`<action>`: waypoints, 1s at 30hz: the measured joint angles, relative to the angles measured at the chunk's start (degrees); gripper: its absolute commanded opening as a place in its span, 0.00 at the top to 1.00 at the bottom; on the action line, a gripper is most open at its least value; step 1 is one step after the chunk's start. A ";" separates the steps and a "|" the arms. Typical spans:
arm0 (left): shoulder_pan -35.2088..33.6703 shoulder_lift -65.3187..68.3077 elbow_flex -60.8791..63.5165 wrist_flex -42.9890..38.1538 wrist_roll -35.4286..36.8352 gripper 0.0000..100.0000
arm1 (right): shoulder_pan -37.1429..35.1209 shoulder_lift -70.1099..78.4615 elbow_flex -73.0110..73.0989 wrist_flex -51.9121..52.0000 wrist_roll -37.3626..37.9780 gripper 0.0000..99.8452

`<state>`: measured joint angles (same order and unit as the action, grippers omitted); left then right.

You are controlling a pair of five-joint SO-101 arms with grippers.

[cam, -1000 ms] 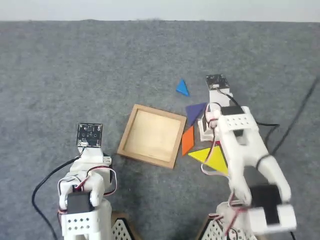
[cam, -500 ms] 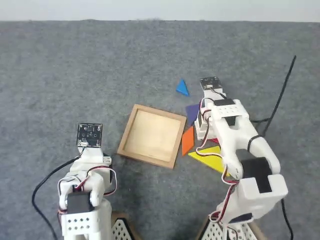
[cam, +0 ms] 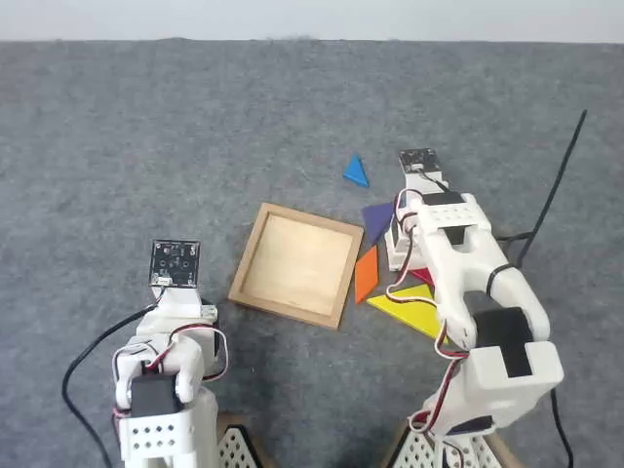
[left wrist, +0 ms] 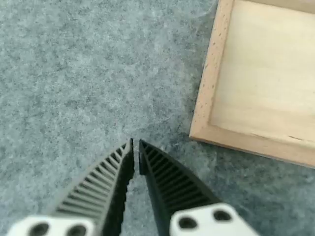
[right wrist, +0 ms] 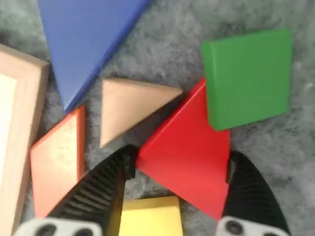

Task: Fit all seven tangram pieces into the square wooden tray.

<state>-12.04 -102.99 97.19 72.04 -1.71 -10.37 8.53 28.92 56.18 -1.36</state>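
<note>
The grey tabletop looks the same as a second ago; the change is all in the right arm. It has shifted its wrist slightly over the cluster of pieces, then drifted a touch back toward its own side in the last half second. Its hand now hangs low over that cluster, released and spread wide, one jaw on either side of the red triangle and close against its edges. As far as I can judge it has not clamped yet.

The left arm has not stirred. Its hand is clenched on nothing, hovering over bare felt just beside a corner of the tray.

The square wooden tray sits where it was, slightly skewed, with nothing inside it, so no piece has been placed. None of the pieces has shifted either:
- The big blue triangle lies near the tray's right side.
- The yellow triangle is partly under the right arm.
- The red triangle touches the green square at one edge.
- The orange slanted piece lies just beside the tray rim.
- The small tan triangle is tucked between the orange and red pieces.
- The small blue triangle lies apart from the rest, farther out.

The move looks like lining up for a first pick, most likely of the red triangle, and all seven pieces are still to be fitted
</note>
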 measured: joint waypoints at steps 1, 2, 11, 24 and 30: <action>0.00 0.00 0.00 0.00 0.00 0.98 | 0.09 -0.70 0.09 0.53 0.00 0.80; 0.00 0.00 0.00 0.00 0.00 0.98 | 0.09 -1.49 0.09 1.41 0.00 0.80; 0.00 0.00 0.00 0.00 0.00 0.98 | 0.09 -13.71 3.43 3.52 0.00 0.80; 0.00 0.00 0.00 0.00 0.00 0.98 | -17.32 -22.33 4.04 3.87 4.66 0.80; 0.00 0.00 0.00 0.00 0.00 0.98 | -26.20 -12.31 -6.07 3.87 10.37 0.80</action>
<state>-12.04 -102.99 97.19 72.04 -1.71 -36.57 -3.78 22.86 60.04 9.01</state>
